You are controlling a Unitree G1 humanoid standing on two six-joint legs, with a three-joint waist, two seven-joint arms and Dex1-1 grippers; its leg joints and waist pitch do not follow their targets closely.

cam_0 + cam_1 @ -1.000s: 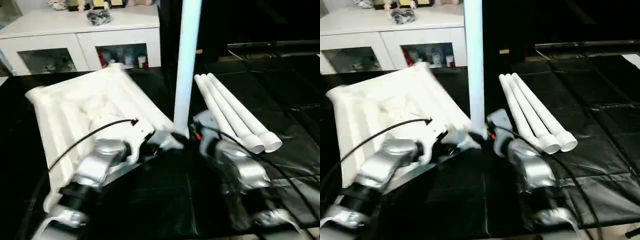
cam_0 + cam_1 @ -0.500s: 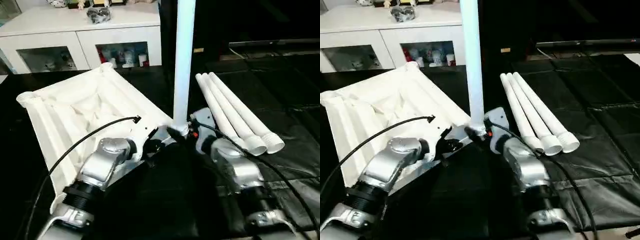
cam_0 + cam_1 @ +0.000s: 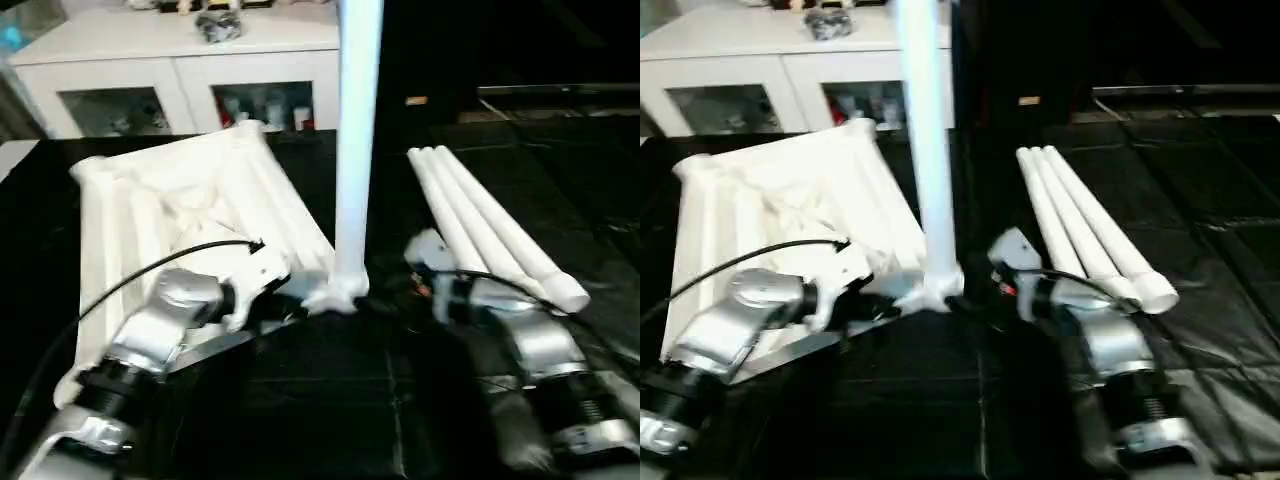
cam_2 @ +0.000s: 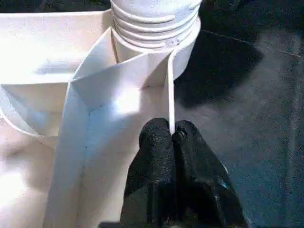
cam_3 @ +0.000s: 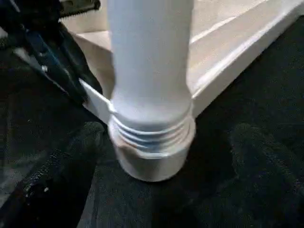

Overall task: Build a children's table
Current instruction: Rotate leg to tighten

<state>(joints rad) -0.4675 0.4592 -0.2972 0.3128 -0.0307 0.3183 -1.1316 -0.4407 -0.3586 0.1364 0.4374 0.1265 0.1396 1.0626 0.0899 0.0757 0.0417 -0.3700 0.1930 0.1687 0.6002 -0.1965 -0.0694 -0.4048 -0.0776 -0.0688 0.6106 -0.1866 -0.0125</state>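
The white table top [image 3: 180, 215] is lying upside down on the black floor covering [image 3: 330, 400], ribs facing up, toward the covering's left side. Its far edge is sitting close to the white cabinet [image 3: 180, 60] that is lining the covering's far edge, leaving only a thin dark strip between them. One leg [image 3: 355, 130] is standing upright in the round socket [image 4: 152, 52] at the top's near right corner, its threaded end still showing above the socket's rim.

The left pincer [image 4: 173, 137] is clenching the thin edge wall of the table top just beside that socket, with both black fingers [image 4: 156, 156] pressed together on the plastic. The right pincer [image 5: 156, 137] is standing released, its fingers [image 5: 57, 175] spread wide on either side of the leg's threaded base and apart from it.

Three spare legs [image 3: 500, 225] are lying side by side, touching one another, to the right of the standing leg, running from the middle of the covering toward its near right side. Between them and the upright leg a narrow lane of bare black covering is staying open. The wider free room is lying along the near edge, in front of the table top and between the two silver forearms, and on the far right beyond the spare legs.
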